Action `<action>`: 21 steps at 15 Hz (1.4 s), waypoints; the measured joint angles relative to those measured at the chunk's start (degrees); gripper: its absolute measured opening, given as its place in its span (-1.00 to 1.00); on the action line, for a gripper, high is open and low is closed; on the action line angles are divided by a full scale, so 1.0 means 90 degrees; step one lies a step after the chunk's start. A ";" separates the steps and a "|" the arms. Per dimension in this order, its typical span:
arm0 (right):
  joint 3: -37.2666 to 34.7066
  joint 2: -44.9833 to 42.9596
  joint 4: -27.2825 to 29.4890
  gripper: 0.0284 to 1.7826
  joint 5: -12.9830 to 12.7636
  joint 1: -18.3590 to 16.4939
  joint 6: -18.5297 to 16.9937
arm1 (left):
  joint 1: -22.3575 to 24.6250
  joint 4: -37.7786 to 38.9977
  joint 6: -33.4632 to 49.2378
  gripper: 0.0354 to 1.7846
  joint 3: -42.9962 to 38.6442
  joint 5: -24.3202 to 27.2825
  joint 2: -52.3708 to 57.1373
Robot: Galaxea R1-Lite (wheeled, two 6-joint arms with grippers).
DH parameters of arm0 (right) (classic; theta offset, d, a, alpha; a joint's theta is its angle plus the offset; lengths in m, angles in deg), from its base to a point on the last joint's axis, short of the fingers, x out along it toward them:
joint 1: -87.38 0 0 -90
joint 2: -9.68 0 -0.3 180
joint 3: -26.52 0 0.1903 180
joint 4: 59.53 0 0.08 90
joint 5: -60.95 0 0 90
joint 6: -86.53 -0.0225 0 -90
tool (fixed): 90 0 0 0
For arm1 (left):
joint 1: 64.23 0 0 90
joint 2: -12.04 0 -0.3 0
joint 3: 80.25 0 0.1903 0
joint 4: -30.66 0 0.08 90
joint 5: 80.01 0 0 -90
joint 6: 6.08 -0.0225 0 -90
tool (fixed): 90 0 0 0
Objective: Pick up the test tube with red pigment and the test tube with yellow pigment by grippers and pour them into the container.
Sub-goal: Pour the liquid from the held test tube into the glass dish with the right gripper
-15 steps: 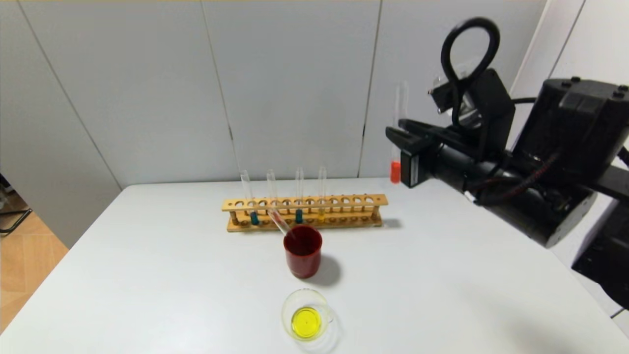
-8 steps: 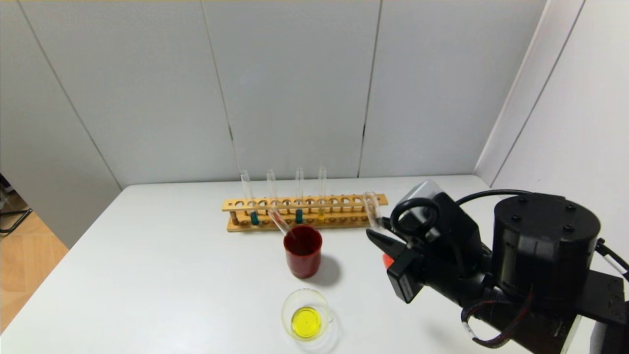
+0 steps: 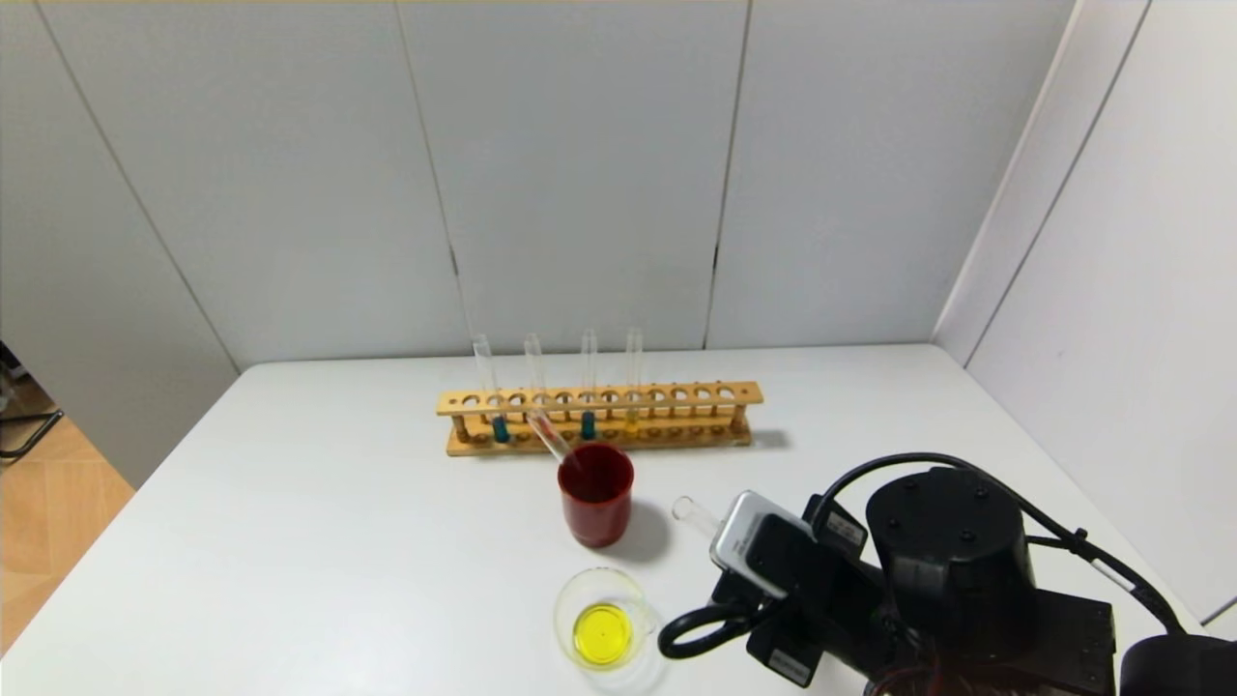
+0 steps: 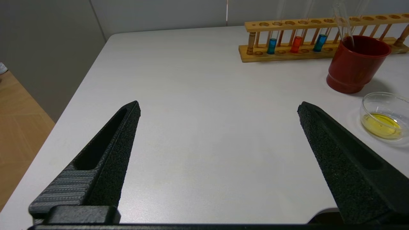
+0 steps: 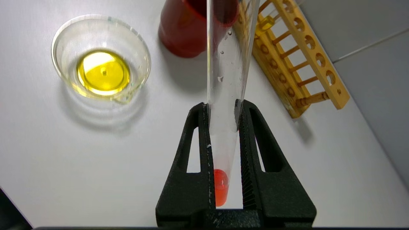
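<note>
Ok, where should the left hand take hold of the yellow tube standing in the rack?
Grip the yellow tube on its bare glass above the rack's top rail, coming from the front. It stands upright, and the holes to its right are empty.

White desk point(image 3: 319, 541) with rounded far corners, matte top, soft shadows on it. Back wall point(image 3: 580, 174) is pale grey panels with thin vertical seams; one seam has a small dark mark low down. A second panelled wall point(image 3: 1111, 290) angles in on the right side. Wood-pattern floor point(image 3: 43, 503) shows at the left edge, with a dark chair or stand leg point(image 3: 24, 430) partly in view. Lighting even, diffuse.
</note>
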 joint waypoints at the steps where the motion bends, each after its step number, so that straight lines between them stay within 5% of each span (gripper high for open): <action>1: 0.0000 0.0054 0.0018 -0.67 0.0042 0.0008 0.0282 | 0.0000 0.0000 0.0005 0.95 0.0000 0.0001 0.0000; 6: 0.0207 0.0358 0.0080 -0.67 0.0161 0.0018 0.1646 | 0.0000 0.0000 0.0000 0.95 0.0000 0.0000 0.0000; 11: 0.0867 0.0505 0.1062 -0.67 0.0129 0.0079 0.3159 | 0.0000 -0.0003 0.0003 0.95 0.0000 0.0000 0.0000; 15: 0.1372 0.0714 0.1411 -0.67 0.0033 0.0348 0.3565 | 0.0000 0.0000 0.0000 0.95 0.0000 -0.0003 0.0000; 21: 0.1586 0.0971 0.1739 -0.67 -0.0505 0.0432 0.4087 | 0.0000 -0.0003 -0.0003 0.95 0.0000 0.0000 0.0000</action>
